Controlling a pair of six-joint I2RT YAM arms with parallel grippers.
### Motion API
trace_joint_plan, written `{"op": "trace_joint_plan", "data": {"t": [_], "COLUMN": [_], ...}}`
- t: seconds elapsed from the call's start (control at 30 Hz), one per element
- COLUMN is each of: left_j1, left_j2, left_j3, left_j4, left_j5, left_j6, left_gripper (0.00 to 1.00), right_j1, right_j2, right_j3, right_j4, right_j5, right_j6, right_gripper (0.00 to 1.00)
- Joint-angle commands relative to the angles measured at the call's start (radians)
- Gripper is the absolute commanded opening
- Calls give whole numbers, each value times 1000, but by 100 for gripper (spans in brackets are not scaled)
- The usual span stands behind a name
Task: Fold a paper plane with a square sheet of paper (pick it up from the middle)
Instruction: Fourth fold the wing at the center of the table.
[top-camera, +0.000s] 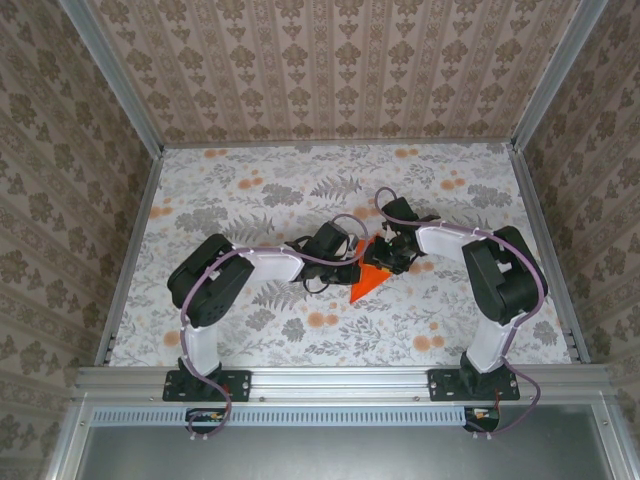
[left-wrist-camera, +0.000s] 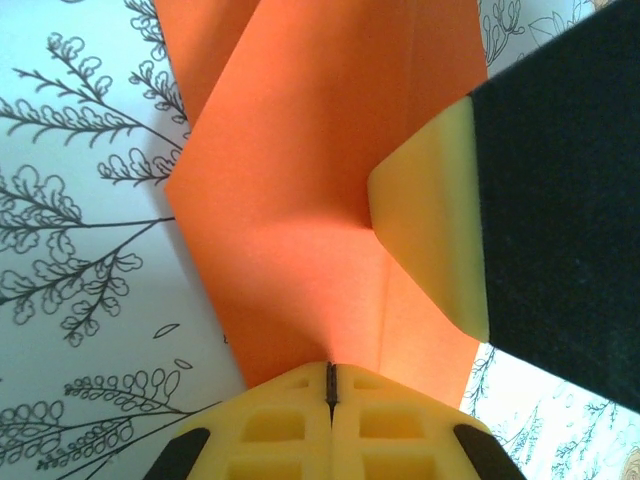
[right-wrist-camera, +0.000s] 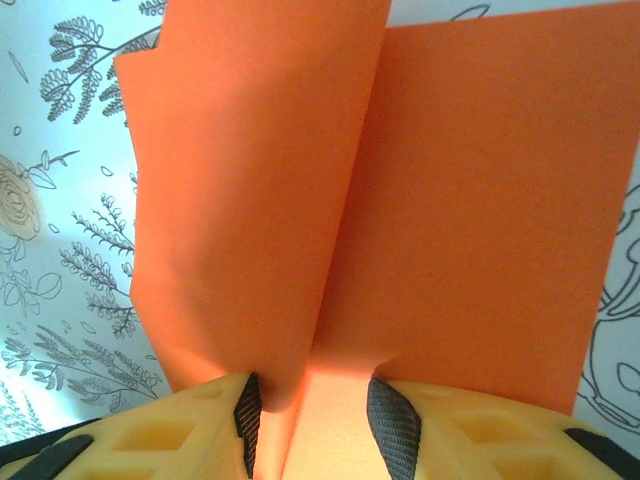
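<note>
The square sheet of paper is bright orange and creased into a pointed shape, its tip toward the near edge of the table. My left gripper meets it from the left. In the left wrist view, the left gripper is shut on a crease of the paper. My right gripper comes in from the right, and one of its yellow fingers presses on the sheet. In the right wrist view, the right gripper has its jaws apart. A raised flap of the paper stands between them against the left pad.
The flowered tablecloth covers the table, which is walled at the back and both sides with patterned panels. Both arms bend inward and meet at the table's middle. A metal rail runs along the near edge.
</note>
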Motion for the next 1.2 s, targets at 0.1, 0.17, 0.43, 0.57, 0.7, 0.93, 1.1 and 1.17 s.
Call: {"op": "trace_joint_plan", "data": {"t": [0.1,0.17,0.43,0.57,0.7,0.93,1.1,1.17], "left_j1": [6,6,7,7,8,9,10,10], "left_j2": [59,64,53,55,56,57,55,52], "left_j3": [6,9,19,25,29,22,22,19], "left_j4": [-134,-148,-181,-188,-195,-183,-189,-190], "left_j5": [9,18,20,24,23,26,23,26], "left_j6": [60,75,124,148,161,153,152,155], "left_gripper": [0,0,0,0,0,0,0,0], "right_j1": [-8,-17,-33,-33,-33,-33,-35,-43], "right_j2": [-31,-87,-212,-175,-120,-43,1,5], "right_j3": [-52,-40,-36,-53,-55,-41,-43,-47], "right_j4": [-75,-57,-28,42,100,163,160,149], "right_j5": [35,-22,-74,-172,-231,-279,-255,-228], "right_j6": [-1,-20,-64,-60,-47,-29,-38,-46], "right_gripper": [43,45,45,30,18,14,13,13]}}
